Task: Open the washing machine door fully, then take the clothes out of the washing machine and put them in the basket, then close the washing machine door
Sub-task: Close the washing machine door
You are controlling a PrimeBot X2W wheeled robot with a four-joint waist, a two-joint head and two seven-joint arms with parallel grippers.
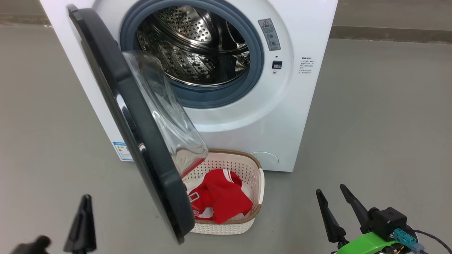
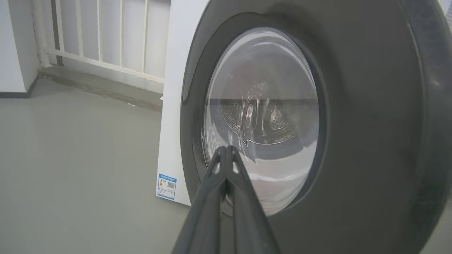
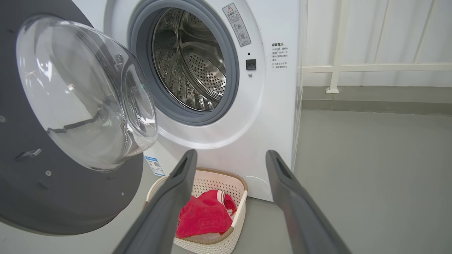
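Observation:
The white washing machine [image 1: 254,116] stands ahead with its steel drum [image 1: 197,42] showing bare metal. Its black round door [image 1: 141,141] hangs swung out toward me, glass bowl [image 1: 166,116] facing the drum. Red clothes [image 1: 222,199] lie in the cream basket [image 1: 255,176] on the floor under the door's lower edge. My left gripper [image 1: 84,201] is shut and empty at the lower left, outside the door; in the left wrist view its fingertips [image 2: 226,151] point at the door's outer face [image 2: 370,141], apart from it. My right gripper [image 1: 332,194] stands open at the lower right, empty.
Grey floor [image 1: 381,123] spreads around the machine on both sides. A white railing [image 3: 339,67] on a low concrete kerb [image 2: 102,90] runs behind the machine. A blue label [image 1: 122,151] marks the machine's lower left corner.

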